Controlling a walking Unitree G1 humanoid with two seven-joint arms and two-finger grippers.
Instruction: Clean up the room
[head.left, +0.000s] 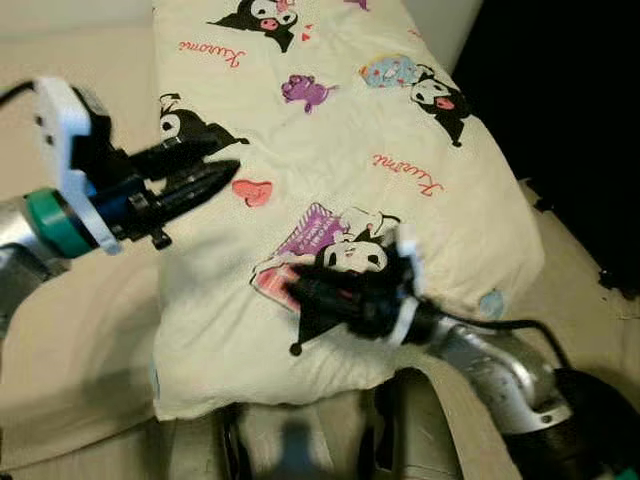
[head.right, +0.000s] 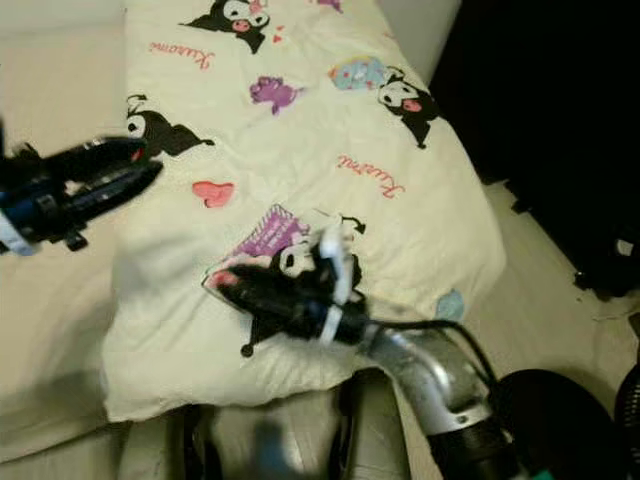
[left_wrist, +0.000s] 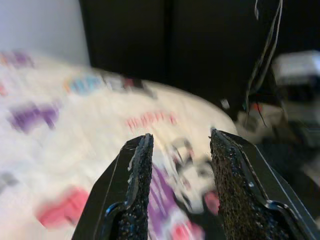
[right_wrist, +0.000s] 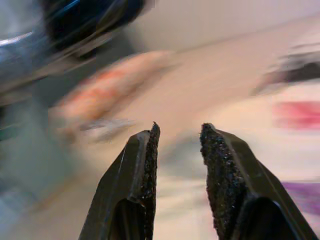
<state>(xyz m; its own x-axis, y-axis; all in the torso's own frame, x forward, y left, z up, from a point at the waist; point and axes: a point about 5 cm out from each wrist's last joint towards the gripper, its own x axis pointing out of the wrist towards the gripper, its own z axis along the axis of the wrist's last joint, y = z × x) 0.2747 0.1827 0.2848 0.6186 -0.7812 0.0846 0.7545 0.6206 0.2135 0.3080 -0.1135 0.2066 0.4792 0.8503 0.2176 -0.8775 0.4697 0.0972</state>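
Your pillow (head.left: 340, 170) lies flat on a beige bed (head.left: 70, 330), running away from the robot toward the wall. Its cream cover carries black cartoon figures, a red heart (head.left: 252, 192) and pink script. The near edge sits just above the robot's body in the head views; the right-hand corner overhangs toward a dark floor area.

Left gripper (head.left: 222, 157): held above the pillow's left edge, pointing right across the cover, close to the printed black figure there. In the left wrist view its fingers (left_wrist: 135, 190) stand apart with a moderate gap, nothing between them; blurred print shows beyond the tips. Contact with the cover cannot be confirmed.

Right gripper (head.left: 300, 292): positioned over the near part of the pillow, pointing left, on top of the purple and black print. In the right wrist view its fingers (right_wrist: 142, 185) are parted by a narrow gap and hold nothing. That view is heavily blurred; you can make out beige bedding and streaks of colour, no more. Whether the tips touch the cover cannot be told.

A black cable (head.left: 500, 322) runs along the right forearm.
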